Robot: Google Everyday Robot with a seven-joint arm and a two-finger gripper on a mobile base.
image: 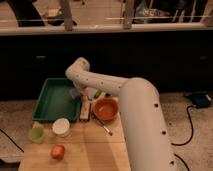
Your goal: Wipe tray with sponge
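Sponge [74, 93] just beside gripper [79, 91], over tray [51, 103] right side.

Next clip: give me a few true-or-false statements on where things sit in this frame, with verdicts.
1. The gripper is over the right side of the green tray. True.
2. The orange bowl sits inside the tray. False: it sits on the wooden board, right of the tray.
3. The white cup stands on the board, outside the tray. True.
4. The red-orange fruit lies in the bowl. False: it lies on the board near the white cup.
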